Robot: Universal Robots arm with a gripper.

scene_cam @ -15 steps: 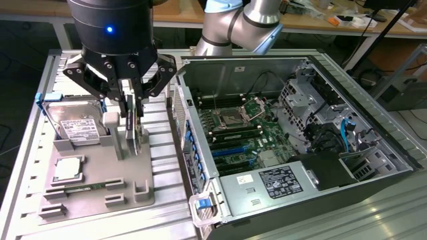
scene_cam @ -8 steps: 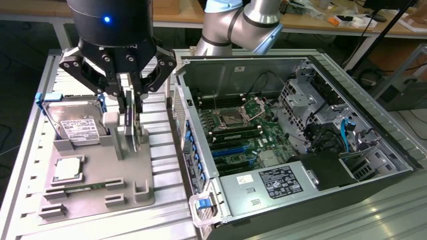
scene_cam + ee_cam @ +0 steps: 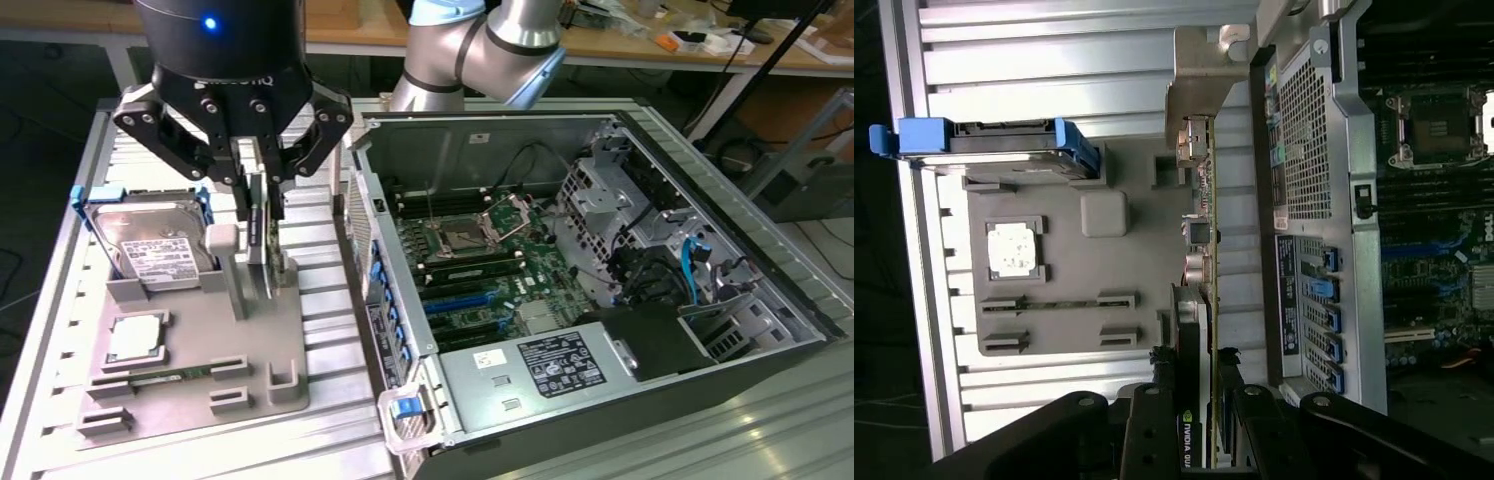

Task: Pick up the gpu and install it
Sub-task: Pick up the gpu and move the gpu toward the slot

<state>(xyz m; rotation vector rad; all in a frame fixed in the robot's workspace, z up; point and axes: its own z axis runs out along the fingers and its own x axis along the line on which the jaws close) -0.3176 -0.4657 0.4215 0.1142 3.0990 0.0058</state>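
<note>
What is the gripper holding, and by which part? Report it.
The gpu, pinched across its flat faces at the fan-shroud end by the gripper.

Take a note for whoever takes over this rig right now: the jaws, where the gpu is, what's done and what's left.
Gripper: jaws shut on the gpu, one finger against each face.
Gpu: upright and edge-on at its stand on the grey parts tray, beside the open computer case. I cannot tell whether it has lifted clear of the stand.
Done: the card is grasped.
Left: the gpu is not in the case, and the blue slots on the motherboard hold no card.
Also on the tray: hard drive, processor and memory stick.
</note>
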